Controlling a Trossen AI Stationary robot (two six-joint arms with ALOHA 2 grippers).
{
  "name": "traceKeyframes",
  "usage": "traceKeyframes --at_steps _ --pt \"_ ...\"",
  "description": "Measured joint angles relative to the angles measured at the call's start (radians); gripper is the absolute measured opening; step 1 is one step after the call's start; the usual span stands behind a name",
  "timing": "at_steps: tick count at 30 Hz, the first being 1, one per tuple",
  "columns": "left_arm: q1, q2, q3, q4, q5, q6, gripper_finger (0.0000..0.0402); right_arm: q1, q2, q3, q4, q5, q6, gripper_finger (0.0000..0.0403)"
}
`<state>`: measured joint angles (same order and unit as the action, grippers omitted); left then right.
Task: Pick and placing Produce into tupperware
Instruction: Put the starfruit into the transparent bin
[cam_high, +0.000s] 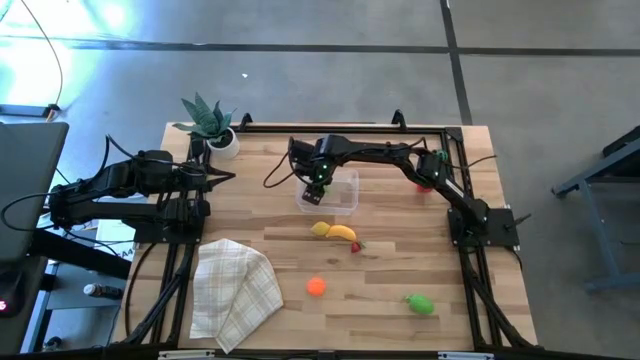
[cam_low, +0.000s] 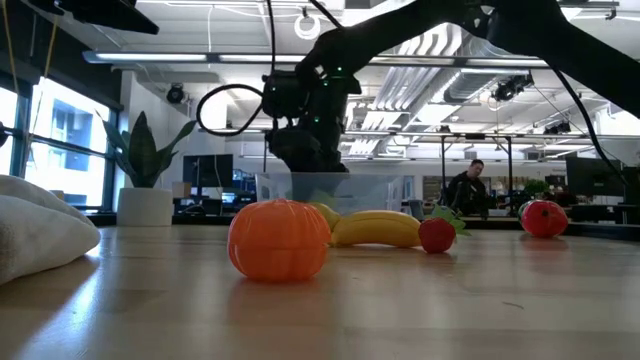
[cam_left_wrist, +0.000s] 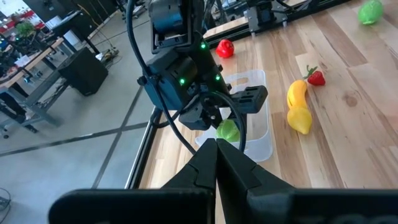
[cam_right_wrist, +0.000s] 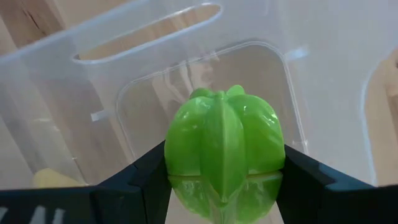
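My right gripper (cam_high: 318, 196) is over the left end of the clear tupperware (cam_high: 342, 194) and is shut on a green ribbed toy piece (cam_right_wrist: 224, 149). The piece also shows in the left wrist view (cam_left_wrist: 227, 130). On the table nearer the front lie a lemon (cam_high: 320, 229), a banana (cam_high: 342, 233), a strawberry (cam_high: 357, 246), an orange piece (cam_high: 316, 287) and another green piece (cam_high: 420, 303). A red piece (cam_high: 425, 185) lies right of the tupperware. My left gripper (cam_left_wrist: 216, 146) is shut and empty at the table's left. My right gripper pinches the green piece by its two opposite sides (cam_right_wrist: 171, 155), one finger (cam_right_wrist: 140, 180) on each side. The fingers come from above, pointing down. The piece is over the tupperware's open inside (cam_right_wrist: 186, 81); I cannot tell whether it touches the floor.
A potted green plant (cam_high: 210, 122) stands at the far left corner. A checked folded cloth (cam_high: 232, 290) lies at the near left. A black frame (cam_high: 440, 130) runs along the table's far and side edges. In the low view a person (cam_low: 468, 185) sits in the room behind.
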<state>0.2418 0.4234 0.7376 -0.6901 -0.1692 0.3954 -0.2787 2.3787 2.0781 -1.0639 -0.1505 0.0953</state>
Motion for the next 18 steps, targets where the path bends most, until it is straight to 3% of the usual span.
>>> traceKeyframes --at_steps 18 --pt "0.0 0.0 0.0 0.0 0.0 0.0 0.0001 0.0 0.011 0.0 0.025 -0.012 -0.001 0.0207"
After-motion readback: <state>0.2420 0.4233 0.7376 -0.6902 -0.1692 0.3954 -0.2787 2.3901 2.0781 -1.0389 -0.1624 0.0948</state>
